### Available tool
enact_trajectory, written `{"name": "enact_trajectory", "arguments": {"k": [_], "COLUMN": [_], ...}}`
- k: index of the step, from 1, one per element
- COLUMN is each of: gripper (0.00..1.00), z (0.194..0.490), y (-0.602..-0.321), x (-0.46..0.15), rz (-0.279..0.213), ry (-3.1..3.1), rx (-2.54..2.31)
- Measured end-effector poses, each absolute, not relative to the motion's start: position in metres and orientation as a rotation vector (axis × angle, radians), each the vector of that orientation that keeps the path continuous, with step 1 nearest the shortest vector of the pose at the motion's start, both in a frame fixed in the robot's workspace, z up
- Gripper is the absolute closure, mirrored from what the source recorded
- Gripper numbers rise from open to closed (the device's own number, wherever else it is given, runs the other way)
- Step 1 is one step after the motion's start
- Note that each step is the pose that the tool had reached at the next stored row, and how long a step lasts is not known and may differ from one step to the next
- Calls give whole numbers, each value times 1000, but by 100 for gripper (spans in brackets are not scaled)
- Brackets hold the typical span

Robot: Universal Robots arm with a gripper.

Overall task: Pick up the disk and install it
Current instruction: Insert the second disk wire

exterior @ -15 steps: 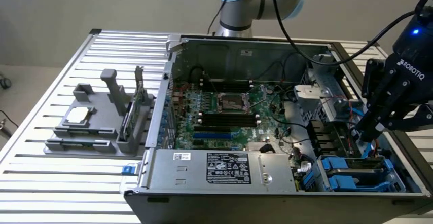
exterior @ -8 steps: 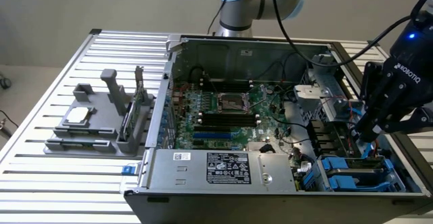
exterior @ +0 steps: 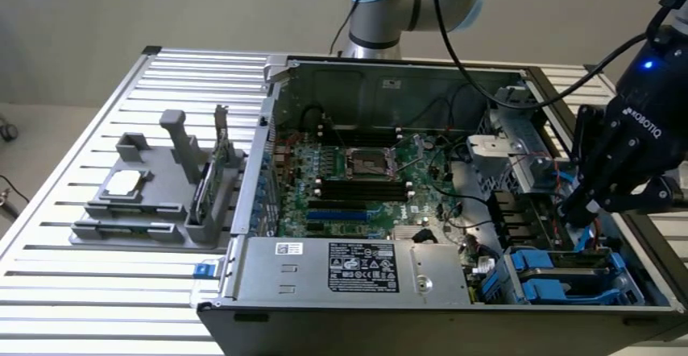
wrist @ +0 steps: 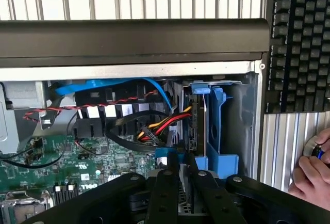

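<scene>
The disk (wrist: 196, 118) stands on edge in the drive bay of the open computer case (exterior: 430, 312), with its blue carrier frame (wrist: 217, 126) round it. My gripper (wrist: 184, 157) reaches down onto the disk's near edge. One black fingertip lies on each side of that edge, close together. In the exterior view the gripper (exterior: 572, 215) hangs low inside the case at that view's right, just behind the drive bay, which stays in view.
Red, yellow and black cables (wrist: 154, 126) run right beside the disk. Blue carriers (exterior: 559, 279) sit in the bay's front corner, near the power supply (exterior: 360, 267). A keyboard (wrist: 301, 43) and a person's hand (wrist: 309, 175) lie outside the case. A grey fixture (exterior: 151, 203) stands at the exterior view's left.
</scene>
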State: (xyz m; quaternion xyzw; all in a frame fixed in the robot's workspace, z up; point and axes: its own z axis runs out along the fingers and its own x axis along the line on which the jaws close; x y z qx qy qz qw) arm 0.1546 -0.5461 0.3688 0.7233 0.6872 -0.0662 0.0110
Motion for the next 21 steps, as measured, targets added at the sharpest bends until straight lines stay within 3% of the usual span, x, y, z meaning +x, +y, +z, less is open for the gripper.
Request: {"name": "enact_trajectory", "arguments": {"k": [13,21], "gripper": [84,84], "z": [368,366], "y": [-547,-561], "x": [144,147], "rz": [-192,-159], "ry": [2143,2161], "rx": [2275,2292]}}
